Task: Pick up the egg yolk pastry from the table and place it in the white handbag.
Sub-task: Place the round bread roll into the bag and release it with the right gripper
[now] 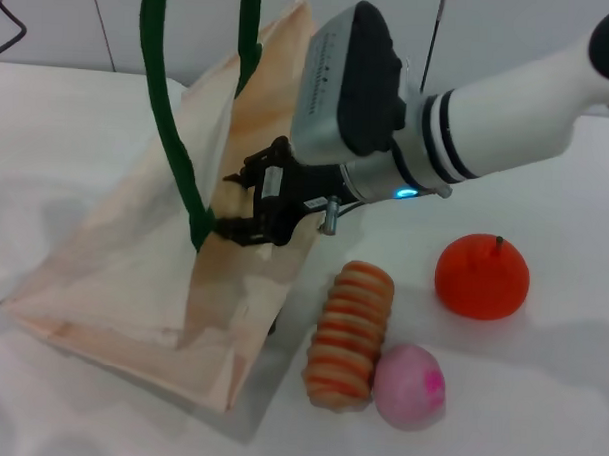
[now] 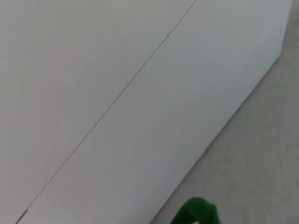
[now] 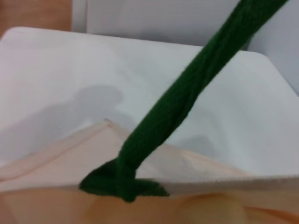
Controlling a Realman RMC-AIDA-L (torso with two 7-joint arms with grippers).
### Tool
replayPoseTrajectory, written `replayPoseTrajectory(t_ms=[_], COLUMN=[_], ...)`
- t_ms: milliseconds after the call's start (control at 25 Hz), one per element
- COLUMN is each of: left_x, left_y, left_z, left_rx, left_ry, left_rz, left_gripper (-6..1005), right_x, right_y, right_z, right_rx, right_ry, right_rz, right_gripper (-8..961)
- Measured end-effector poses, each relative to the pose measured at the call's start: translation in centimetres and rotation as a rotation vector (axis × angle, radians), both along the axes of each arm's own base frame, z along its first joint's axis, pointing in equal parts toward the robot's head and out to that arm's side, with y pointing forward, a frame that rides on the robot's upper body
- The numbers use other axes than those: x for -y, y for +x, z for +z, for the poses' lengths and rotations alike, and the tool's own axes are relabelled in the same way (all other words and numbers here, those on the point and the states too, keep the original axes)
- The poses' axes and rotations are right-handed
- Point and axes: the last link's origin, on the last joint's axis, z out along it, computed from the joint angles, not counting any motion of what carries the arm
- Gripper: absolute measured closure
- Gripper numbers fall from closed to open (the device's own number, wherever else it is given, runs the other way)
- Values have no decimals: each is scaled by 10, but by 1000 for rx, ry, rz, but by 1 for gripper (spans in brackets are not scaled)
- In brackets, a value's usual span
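Look at the right gripper (image 1: 247, 204) — right at the open top of the white handbag (image 1: 113, 281), reaching in from the side with the food. The fingers are about half open, most likely holding something. Down low in the right wrist view, just past the bag's edge, see the egg yolk pastry (image 3: 210, 210), a pale round lump at the bag's mouth and not out on the table (image 1: 539, 396). Probably about to go in, or just in. See the green handles (image 1: 173, 133) pulled straight up, likely to keep the mouth open — no sign of the left gripper itself. Beside the bag, lying untouched: a striped roll (image 1: 351, 335), a pink ball (image 1: 409, 385) and an orange fruit (image 1: 481, 276).
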Motion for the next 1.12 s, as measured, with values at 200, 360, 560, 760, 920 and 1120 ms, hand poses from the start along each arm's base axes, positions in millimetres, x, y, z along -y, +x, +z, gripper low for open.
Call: replayPoseTrajectory(t_ms=[200, 360, 560, 760, 920, 1120], left_x=[-1, -1, 3, 5, 6, 7], left_y=[2, -1, -10, -17, -24, -33], left_z=[0, 0, 0, 2, 4, 6], left_rx=[0, -1, -3, -7, -7, -7], left_ry=[1, 4, 9, 17, 36, 65], left_rz=[-4, 9, 35, 60, 85, 122], left_gripper=[850, 850, 849, 849, 849, 848], right_x=[-9, -8, -3, 0, -7, -30], right_y=[-1, -1, 1, 1, 5, 21], right_z=[-5, -6, -3, 1, 10, 43], right_rx=[16, 14, 7, 0, -30, -58], right_ry=[98, 100, 55, 33, 62, 196], right_rz=[29, 31, -16, -18, -65, -159], right_gripper=[441, 444, 401, 326, 139, 90])
